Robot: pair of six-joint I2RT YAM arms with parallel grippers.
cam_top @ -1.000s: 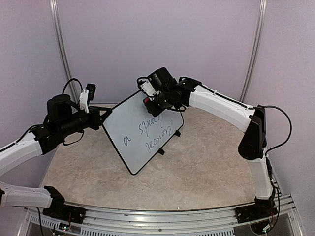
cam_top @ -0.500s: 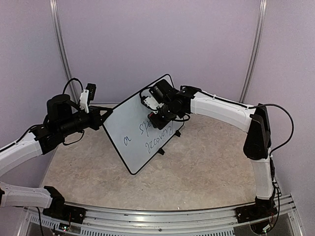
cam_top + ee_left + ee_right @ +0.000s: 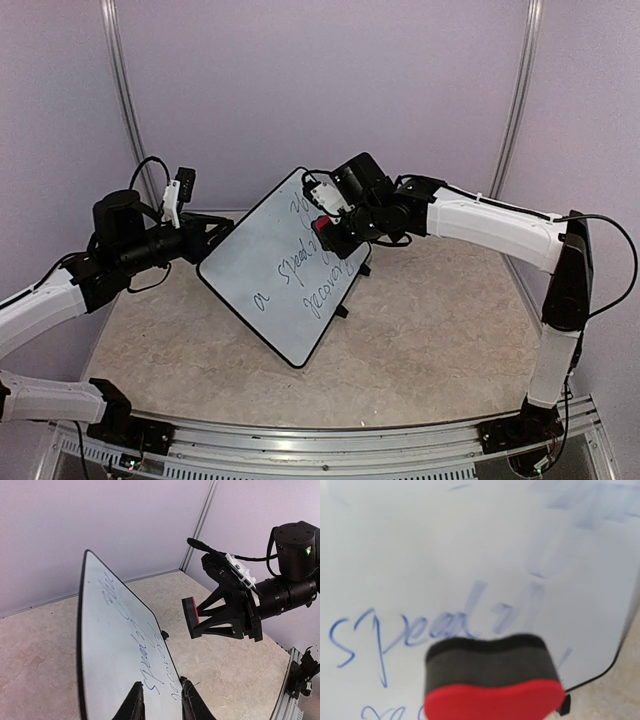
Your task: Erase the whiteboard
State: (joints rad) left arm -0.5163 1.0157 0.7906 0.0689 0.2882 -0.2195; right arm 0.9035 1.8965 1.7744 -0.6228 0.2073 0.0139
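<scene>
A pale marbled counter (image 3: 430,330), walled in lilac, carries the whiteboard (image 3: 260,270). The board stands tilted near the middle, propped on small black feet (image 3: 340,312), its written face turned up toward the overhead camera.

The right arm (image 3: 490,225) climbs from its base at the near right corner to a high elbow at the right edge. Its long white forearm then stretches left, across to the board's upper right part. The left arm (image 3: 60,295) comes in low from the left, its forearm roughly level and pointing at the board's left corner.

The right gripper (image 3: 330,232) is clamped on a red-backed eraser (image 3: 492,680), whose black felt is turned toward the board. The eraser is held off the face, with a clear gap between felt and board. The left gripper (image 3: 212,232) sits at the board's left corner. In its own wrist view the fingers (image 3: 137,702) stand a little apart with white board showing between them, and whether they pinch the board cannot be told.

Blue handwriting (image 3: 300,270) reading "speedy recovery" runs across the board's middle and lower part. Above it, toward the far corner, the marks are faint and smeared (image 3: 580,505).
</scene>
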